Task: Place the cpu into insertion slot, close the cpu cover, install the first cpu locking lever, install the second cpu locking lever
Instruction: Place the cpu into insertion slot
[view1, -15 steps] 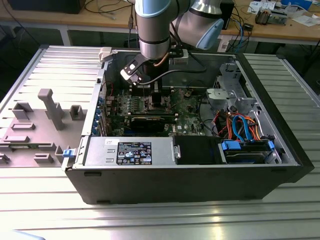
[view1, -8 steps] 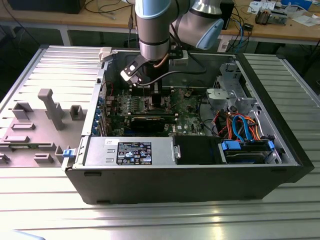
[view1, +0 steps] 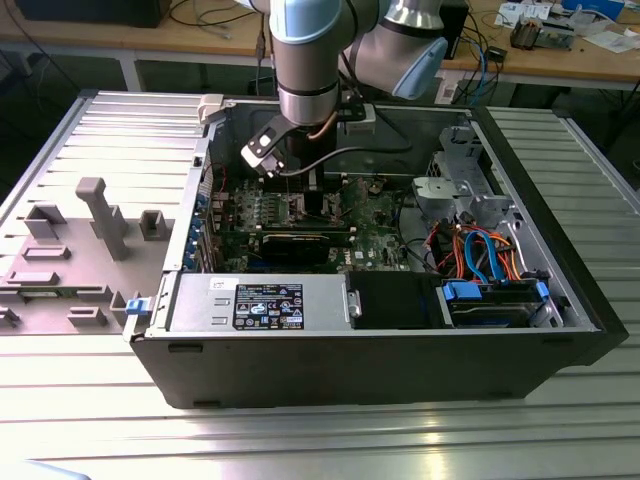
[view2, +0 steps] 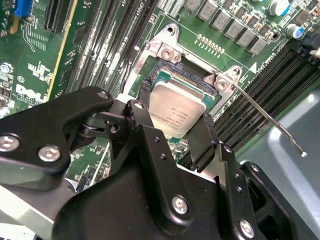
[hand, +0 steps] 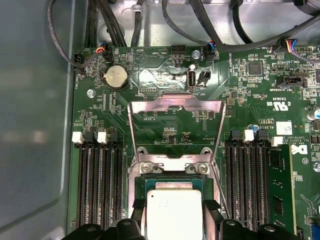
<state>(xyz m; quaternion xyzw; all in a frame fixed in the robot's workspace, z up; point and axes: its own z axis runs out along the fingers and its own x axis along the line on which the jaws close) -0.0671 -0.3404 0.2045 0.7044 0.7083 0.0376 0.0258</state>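
Workshop scene: wooden benches (view1: 90, 40) across the top of the exterior view, slatted aluminium table (view1: 300, 445) below. An open computer case (view1: 400, 370) lies on its side on the table. Grey fixture blocks (view1: 100, 215) stand on the exterior view's left, just beside the case. My arm (view1: 310, 60) drops in from the upper middle, down to the green motherboard (view1: 300, 215). The power supply (view1: 260, 303) sits along the near wall, with blue and orange cables (view1: 480, 250) toward the exterior view's right.

My gripper (view2: 175, 117) is clamped on the cpu (view2: 177, 110). The black fingers (view2: 145, 117) press two opposite edges, and the grey metal top shows between them. The cpu sits over the insertion slot (view2: 175, 75), and the slot's dark teal edge shows along one side. I cannot tell whether it is fully seated.

In the first wrist view the cpu (hand: 172, 212) is square to the slot, between the two banks of memory slots (hand: 97, 175). The cpu cover (hand: 200, 102) is swung open, away from the slot, and green board shows through its window. A coin cell battery (hand: 116, 76) sits near the board's edge, beyond the cover.

In the second wrist view one locking lever (view2: 270, 120), a thin wire rod, runs out from a corner of the slot's silver surround across the memory slots. It is unlatched.
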